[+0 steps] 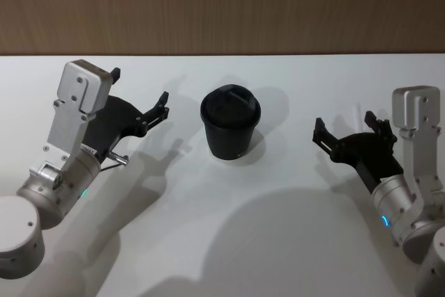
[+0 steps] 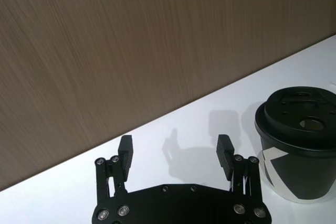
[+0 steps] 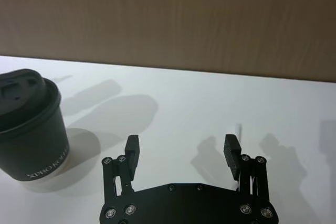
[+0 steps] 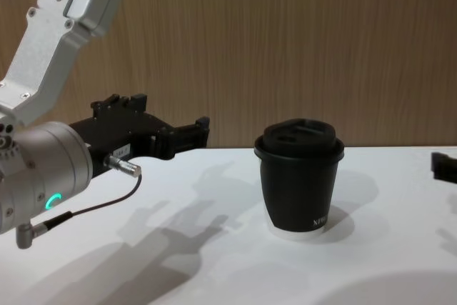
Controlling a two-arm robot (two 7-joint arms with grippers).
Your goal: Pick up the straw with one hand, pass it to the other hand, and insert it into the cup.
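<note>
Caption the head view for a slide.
Lidded black cup upright on the white table between the left gripper and right gripper, both jaws open and empty.

Left pincer (image 1: 139,86) and right pincer (image 1: 345,123): matte black, bright bolt heads dotting the base plates. Behind each, a silver cylindrical wrist (image 4: 43,169), a screw-studded metal bracket (image 1: 76,102) and a cyan ring light (image 4: 51,201); a thin grey cable (image 4: 93,207) trails from the left wrist.

matt black paper cup (image 1: 231,142), smooth plastic lid (image 1: 230,108), matt white table (image 1: 208,234), wood-grain wall (image 1: 222,5)
</note>
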